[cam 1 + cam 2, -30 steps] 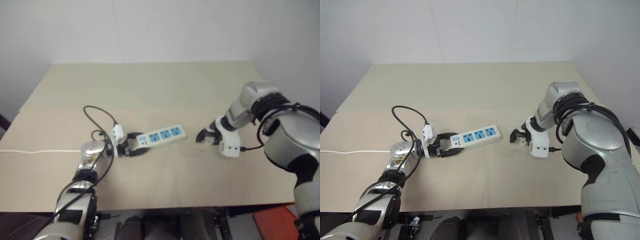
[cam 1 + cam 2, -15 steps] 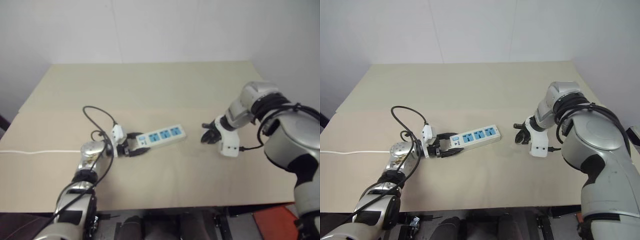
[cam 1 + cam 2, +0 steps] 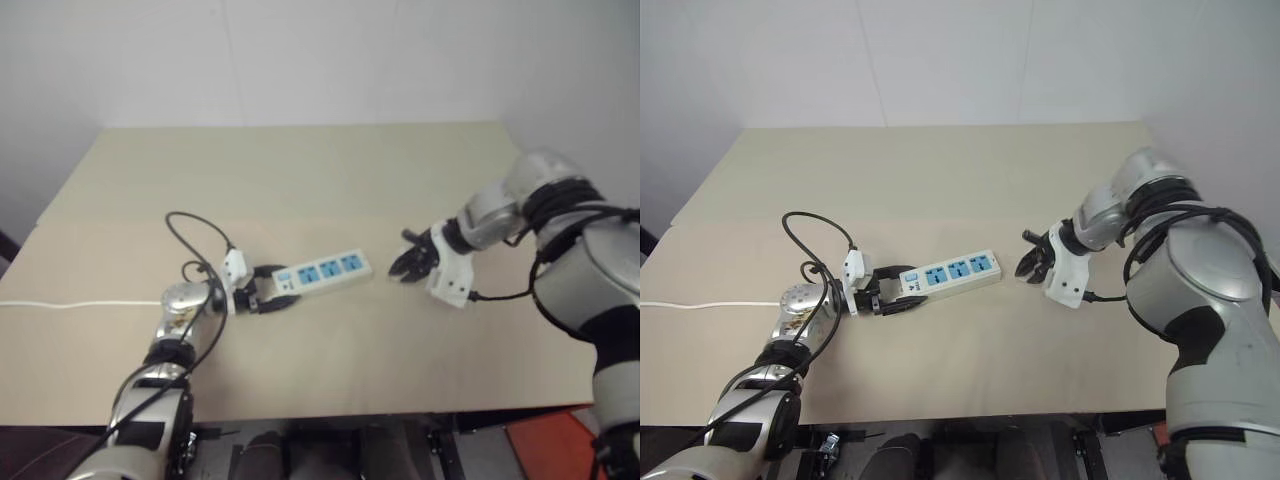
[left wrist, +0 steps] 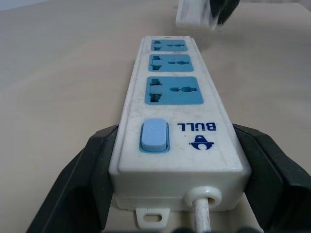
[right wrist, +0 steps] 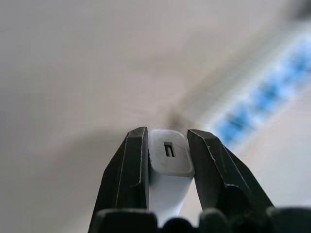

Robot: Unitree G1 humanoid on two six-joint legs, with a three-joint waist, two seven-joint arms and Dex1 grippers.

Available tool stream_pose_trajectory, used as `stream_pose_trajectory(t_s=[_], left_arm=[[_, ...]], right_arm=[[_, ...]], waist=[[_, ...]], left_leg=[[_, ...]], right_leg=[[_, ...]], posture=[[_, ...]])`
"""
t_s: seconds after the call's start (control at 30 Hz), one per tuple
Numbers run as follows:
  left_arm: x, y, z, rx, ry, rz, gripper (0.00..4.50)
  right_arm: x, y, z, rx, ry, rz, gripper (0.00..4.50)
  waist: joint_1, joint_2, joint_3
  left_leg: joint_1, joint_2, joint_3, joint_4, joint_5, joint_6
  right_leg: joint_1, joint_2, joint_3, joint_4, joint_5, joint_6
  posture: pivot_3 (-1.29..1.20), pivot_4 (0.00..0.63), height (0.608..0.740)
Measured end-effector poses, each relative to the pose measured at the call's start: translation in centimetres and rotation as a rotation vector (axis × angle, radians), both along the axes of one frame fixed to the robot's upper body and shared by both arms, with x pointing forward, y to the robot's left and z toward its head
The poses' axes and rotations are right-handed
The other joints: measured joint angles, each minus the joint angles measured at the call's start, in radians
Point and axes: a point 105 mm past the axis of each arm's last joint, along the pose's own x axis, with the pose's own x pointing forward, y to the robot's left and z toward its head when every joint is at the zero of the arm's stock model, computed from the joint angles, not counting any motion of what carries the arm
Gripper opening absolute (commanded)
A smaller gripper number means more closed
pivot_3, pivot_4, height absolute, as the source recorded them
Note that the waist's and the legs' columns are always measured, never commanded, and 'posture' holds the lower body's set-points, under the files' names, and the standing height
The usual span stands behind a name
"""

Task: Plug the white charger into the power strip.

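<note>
I had the left gripper [image 4: 175,194] clamped on the switch end of the long white power strip [image 3: 948,272] on the beige table [image 3: 940,180]; just right, my right gripper [image 5: 167,160] pinched the small white charger [image 5: 169,167].

Left gripper [image 3: 272,297] clamps the power strip [image 3: 322,271] on the table [image 3: 330,180]; right gripper [image 3: 404,265] hovers nearby.
</note>
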Motion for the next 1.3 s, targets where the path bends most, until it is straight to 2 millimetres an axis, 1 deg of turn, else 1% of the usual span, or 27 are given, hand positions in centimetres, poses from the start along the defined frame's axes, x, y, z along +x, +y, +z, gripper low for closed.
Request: stream_pose_trajectory(t_s=[0.03,0.07,0.1,0.13,0.23,0.33,0.4,0.5,0.67,0.77,0.87,0.93,1.1,1.3], left_arm=[[0.0,0.0,0.0,0.001,0.003,-0.001,3.26],[-0.1,0.0,0.0,0.001,0.007,-0.007,3.26],[-0.1,0.0,0.0,0.002,0.008,-0.013,3.26],[-0.2,-0.1,-0.1,0.006,0.010,-0.027,3.26],[-0.5,-0.3,-0.1,0.003,0.020,-0.059,3.26],[-1.0,-0.8,-0.1,0.012,0.038,-0.123,3.26],[-1.2,-1.4,-0.1,0.022,0.046,-0.172,3.26],[-1.5,-1.9,-0.1,0.034,0.063,-0.241,3.26],[-2.0,-2.4,0.0,0.060,0.075,-0.325,3.26],[-2.0,-2.5,0.0,0.069,0.073,-0.338,3.26],[-2.0,-2.5,0.0,0.069,0.076,-0.342,3.26],[-2.0,-2.5,0.0,0.071,0.071,-0.343,3.26],[-2.0,-2.5,-0.1,0.072,0.065,-0.343,3.26],[-2.1,-2.5,-0.1,0.074,0.065,-0.343,3.26]], right_arm=[[0.2,-0.1,0.8,0.073,0.000,-0.050,1.06],[0.6,-0.3,2.0,0.177,0.007,-0.136,1.06],[0.8,-0.5,2.5,0.230,0.012,-0.178,1.06],[0.8,-0.9,3.7,0.352,0.049,-0.272,1.06],[0.8,-1.4,5.2,0.572,0.158,-0.395,1.06],[1.5,-1.1,6.1,0.754,0.320,-0.454,1.06],[1.5,-0.8,6.4,0.857,0.439,-0.451,1.06],[1.5,-0.1,6.0,0.975,0.598,-0.432,1.06],[1.3,1.5,5.2,1.066,0.840,-0.385,1.06],[1.0,2.7,3.9,1.054,0.961,-0.375,1.06],[1.1,3.7,3.1,1.056,1.088,-0.397,1.06],[1.2,4.3,2.9,1.056,1.121,-0.401,1.06],[1.0,5.6,2.5,1.059,1.130,-0.368,1.06],[0.0,6.6,0.4,1.056,1.169,-0.323,1.06]], waist=[[-0.001,0.000,0.000],[-0.002,0.000,0.000],[-0.003,0.000,0.000],[-0.003,0.000,0.000],[-0.006,0.000,0.000],[-0.012,-0.001,0.000],[-0.012,-0.001,0.001],[-0.011,-0.001,0.001],[-0.012,-0.001,0.001],[-0.011,-0.002,0.001],[-0.011,-0.001,0.001],[-0.010,-0.001,0.001],[-0.010,-0.001,0.001],[-0.012,-0.002,0.001]], left_leg=[[0.000,0.000,0.000,0.000,0.000,0.000],[0.000,0.000,0.001,0.000,0.000,0.000],[0.000,0.000,0.001,0.000,0.000,0.000],[0.001,0.000,0.001,-0.001,0.000,0.000],[0.002,0.001,0.001,-0.002,0.000,0.000],[0.005,0.001,0.000,-0.002,0.000,0.000],[0.007,0.001,-0.001,-0.003,0.000,0.000],[0.007,0.000,-0.001,-0.003,0.000,0.000],[0.005,0.001,-0.001,-0.003,-0.001,-0.001],[0.004,0.001,-0.001,-0.003,-0.001,-0.002],[0.003,0.001,-0.001,-0.003,-0.002,-0.002],[0.003,0.001,-0.002,-0.003,-0.002,-0.003],[0.003,0.001,-0.002,-0.003,-0.002,-0.003],[0.003,0.001,-0.002,-0.003,-0.002,-0.003]], right_leg=[[0.000,0.000,0.000,0.000,0.000,0.000],[0.001,0.000,0.000,0.000,0.000,0.000],[0.001,0.000,0.000,0.000,0.000,0.000],[0.001,0.000,0.000,-0.001,0.000,0.000],[0.004,0.001,-0.001,-0.004,0.000,0.000],[0.008,0.000,0.000,-0.005,0.000,0.000],[0.010,0.000,-0.002,-0.006,0.000,0.000],[0.011,0.000,-0.002,-0.006,0.000,0.000],[0.010,0.000,-0.002,-0.006,0.000,0.000],[0.010,0.000,-0.003,-0.005,0.000,0.001],[0.009,0.000,-0.003,-0.005,0.000,0.001],[0.009,0.000,-0.003,-0.005,0.000,0.001],[0.009,0.000,-0.003,-0.005,0.000,0.001],[0.009,0.000,-0.003,-0.005,0.000,0.001]], posture=[[0.00,0.150,0.740],[0.00,0.150,0.740],[0.00,0.150,0.740],[0.00,0.150,0.740],[0.00,0.150,0.740],[0.00,0.150,0.740],[0.00,0.150,0.740],[0.00,0.150,0.740],[0.00,0.150,0.740],[0.00,0.150,0.740],[0.00,0.150,0.740],[0.00,0.150,0.740],[0.00,0.150,0.740],[0.00,0.150,0.740]])
